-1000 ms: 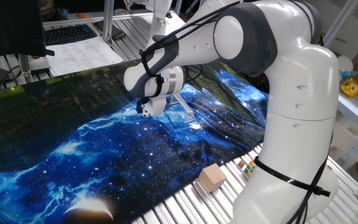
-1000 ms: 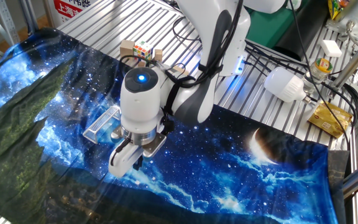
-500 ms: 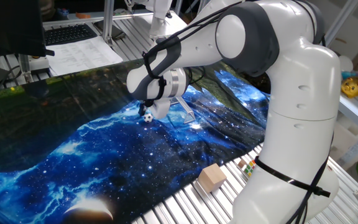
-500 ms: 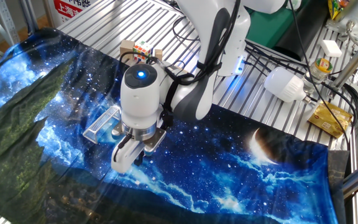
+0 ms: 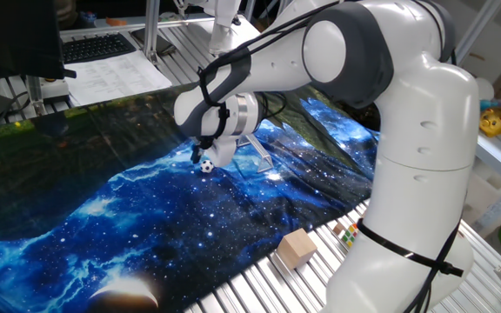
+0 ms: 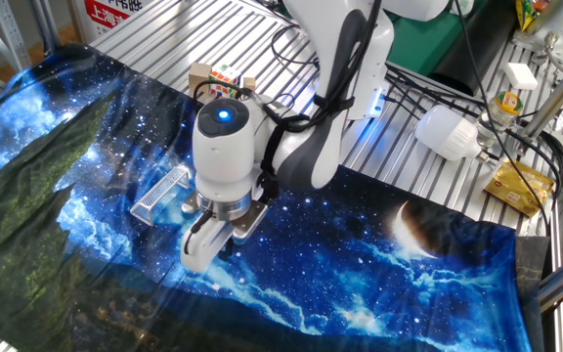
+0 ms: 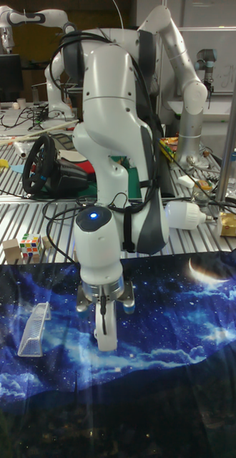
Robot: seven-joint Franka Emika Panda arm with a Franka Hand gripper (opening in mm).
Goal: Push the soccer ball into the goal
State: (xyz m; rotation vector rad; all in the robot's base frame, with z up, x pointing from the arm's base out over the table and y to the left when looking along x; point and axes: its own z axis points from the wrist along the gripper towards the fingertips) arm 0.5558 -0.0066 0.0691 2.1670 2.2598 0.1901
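Broadly, the arm [image 5: 390, 130] leans across the starry cloth [image 5: 146, 226] with the gripper [image 5: 209, 156] low, fingers apparently together and holding nothing. The goal [image 5: 257, 149] lies at its 3 o'clock; the soccer ball [image 5: 206, 164] rests on the cloth, touching its tip at 4 o'clock. Since a second ago the ball has emerged from behind the gripper.

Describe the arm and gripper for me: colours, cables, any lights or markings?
Glossy white arm with dark grey joint sections and black cables along it. A round blue light glows on the wrist housing. The gripper has a silvery-grey mount and white fingers. No readable markings.
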